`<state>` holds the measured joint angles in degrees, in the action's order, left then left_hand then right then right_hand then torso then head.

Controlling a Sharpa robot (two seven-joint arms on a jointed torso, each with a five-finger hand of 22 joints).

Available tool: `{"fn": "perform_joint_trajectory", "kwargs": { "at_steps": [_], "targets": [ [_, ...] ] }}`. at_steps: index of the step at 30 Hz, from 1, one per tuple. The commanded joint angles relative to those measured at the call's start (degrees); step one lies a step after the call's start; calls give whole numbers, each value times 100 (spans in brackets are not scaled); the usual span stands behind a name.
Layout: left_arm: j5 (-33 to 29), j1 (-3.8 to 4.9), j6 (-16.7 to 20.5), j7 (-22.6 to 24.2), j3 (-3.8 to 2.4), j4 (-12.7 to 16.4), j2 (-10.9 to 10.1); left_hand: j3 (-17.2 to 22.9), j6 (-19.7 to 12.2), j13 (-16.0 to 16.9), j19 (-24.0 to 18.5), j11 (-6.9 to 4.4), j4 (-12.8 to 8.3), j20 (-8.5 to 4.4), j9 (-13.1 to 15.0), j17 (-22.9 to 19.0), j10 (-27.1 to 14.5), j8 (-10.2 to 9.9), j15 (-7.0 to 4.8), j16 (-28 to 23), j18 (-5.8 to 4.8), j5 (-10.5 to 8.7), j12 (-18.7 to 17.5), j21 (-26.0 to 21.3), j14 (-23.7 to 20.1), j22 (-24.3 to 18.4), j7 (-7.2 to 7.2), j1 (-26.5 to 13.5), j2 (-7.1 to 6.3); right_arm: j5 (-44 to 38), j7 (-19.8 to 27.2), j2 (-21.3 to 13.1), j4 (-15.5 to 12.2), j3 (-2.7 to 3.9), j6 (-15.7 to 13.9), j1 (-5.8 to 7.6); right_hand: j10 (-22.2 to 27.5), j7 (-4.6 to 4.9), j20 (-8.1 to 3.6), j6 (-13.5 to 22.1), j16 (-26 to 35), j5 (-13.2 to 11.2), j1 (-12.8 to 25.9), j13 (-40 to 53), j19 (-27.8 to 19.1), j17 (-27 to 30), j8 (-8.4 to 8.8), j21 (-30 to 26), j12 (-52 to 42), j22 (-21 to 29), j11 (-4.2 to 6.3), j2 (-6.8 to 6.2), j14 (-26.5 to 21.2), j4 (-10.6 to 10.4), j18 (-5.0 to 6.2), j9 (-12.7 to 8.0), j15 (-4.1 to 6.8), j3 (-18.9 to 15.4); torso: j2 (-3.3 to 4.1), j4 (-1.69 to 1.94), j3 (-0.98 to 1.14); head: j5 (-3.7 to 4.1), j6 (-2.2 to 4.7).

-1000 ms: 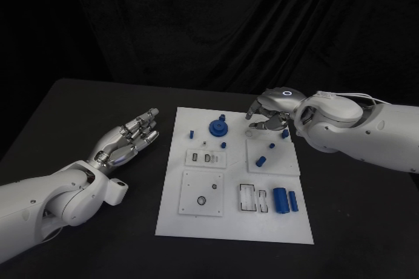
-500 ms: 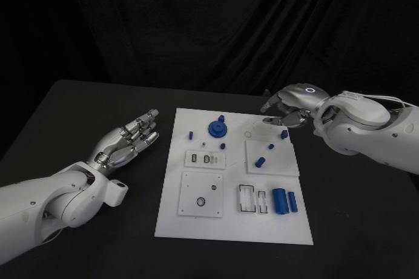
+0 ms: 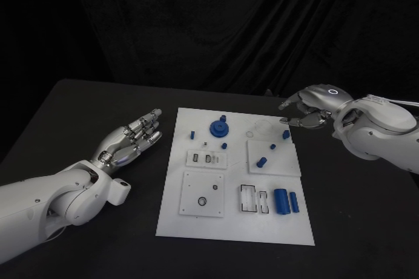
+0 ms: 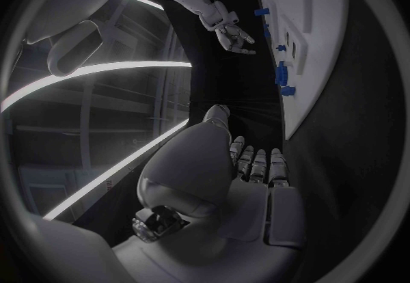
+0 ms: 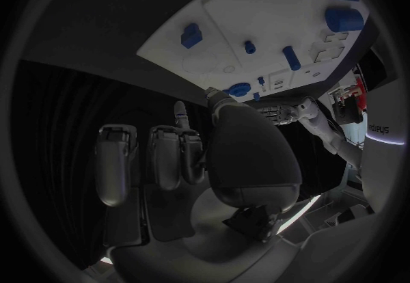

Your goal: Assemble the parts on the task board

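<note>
Head view: right hand [image 3: 307,109] off the far right corner of the task board [image 3: 234,224], fingers curled, nothing visibly held. Left hand [image 3: 131,138] open, palm sideways, well clear of the board's left edge. Blue parts [image 3: 281,200] lying loose nearer the robot than the right hand, one small part [image 3: 286,134] just beside its fingertips. Judged light, rigid, smooth plastic, liable to roll; best pinched across the barrel mid-length. Against the earlier frames: right hand withdrawn outward from above the board's corner; left hand unchanged.
</note>
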<state>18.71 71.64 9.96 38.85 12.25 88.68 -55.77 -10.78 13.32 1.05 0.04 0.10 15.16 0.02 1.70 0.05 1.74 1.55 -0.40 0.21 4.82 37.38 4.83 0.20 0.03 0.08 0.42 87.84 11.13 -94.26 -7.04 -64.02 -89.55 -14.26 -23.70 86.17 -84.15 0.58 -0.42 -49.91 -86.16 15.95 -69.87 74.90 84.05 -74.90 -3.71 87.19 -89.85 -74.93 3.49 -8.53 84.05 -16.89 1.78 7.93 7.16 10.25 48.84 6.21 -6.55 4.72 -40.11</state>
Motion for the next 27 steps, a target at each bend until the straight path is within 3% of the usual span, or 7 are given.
{"fn": "perform_joint_trajectory", "kwargs": {
  "at_steps": [1, 8, 11, 27],
  "targets": [
    [40, 9, -98, 444, -3, -4, 17, 26, -29, 1, -4, 30, -4, 53, 1, -5, -7, 18, 35, -21, -26, 28, 13, -20, -3, -8, 12, 48, -2, -35, -74, -87, -56, 1, -236, -27, -585, -19, -94, 4, -34, -1281, 227, 1510, 458, -1145, -30, 26, -15, -1397, 53, -17, 538, 17, -106, -18, 42, -147, 1, 5, 4, 16, 5],
    [40, 9, -107, 438, -3, -11, 36, 36, -40, 1, -4, 37, -12, 73, -1, -5, -8, 16, 51, -21, -21, 27, 11, -20, -3, -8, 9, 55, -1, -35, -41, -245, -112, 0, -279, -90, -585, 18, -75, -85, -87, -1261, 184, 1510, 486, -1193, -71, 78, -15, -1422, 40, -85, 546, 5, -121, -7, 57, -137, -1, 9, -3, 32, -31],
    [40, 9, -110, 436, -3, -11, 33, 38, -39, 1, -4, 38, -14, 79, 0, -5, -8, 16, 54, -21, -20, 27, 11, -20, -3, -8, 8, 56, 0, -35, -12, -285, -126, -1, -326, -124, -585, 34, -70, -187, -116, -1233, 145, 1510, 501, -1215, -113, 106, -15, -1436, 26, -78, 550, 8, -129, 15, 50, -112, 1, -9, 1, 15, -52],
    [40, 9, -124, 429, -3, -12, 17, 42, -40, 0, -4, 40, -18, 93, 0, -5, -10, 16, 64, -21, -17, 28, 8, -20, -3, -8, 8, 58, 0, -27, 103, -332, -111, -2, -322, -336, -585, 50, -63, -230, -143, -1210, 60, 1510, 512, -1236, -121, 127, -15, -1446, 13, -100, 553, 15, -134, 29, 42, -94, 7, -3, 5, 22, -110]
  ]
}}
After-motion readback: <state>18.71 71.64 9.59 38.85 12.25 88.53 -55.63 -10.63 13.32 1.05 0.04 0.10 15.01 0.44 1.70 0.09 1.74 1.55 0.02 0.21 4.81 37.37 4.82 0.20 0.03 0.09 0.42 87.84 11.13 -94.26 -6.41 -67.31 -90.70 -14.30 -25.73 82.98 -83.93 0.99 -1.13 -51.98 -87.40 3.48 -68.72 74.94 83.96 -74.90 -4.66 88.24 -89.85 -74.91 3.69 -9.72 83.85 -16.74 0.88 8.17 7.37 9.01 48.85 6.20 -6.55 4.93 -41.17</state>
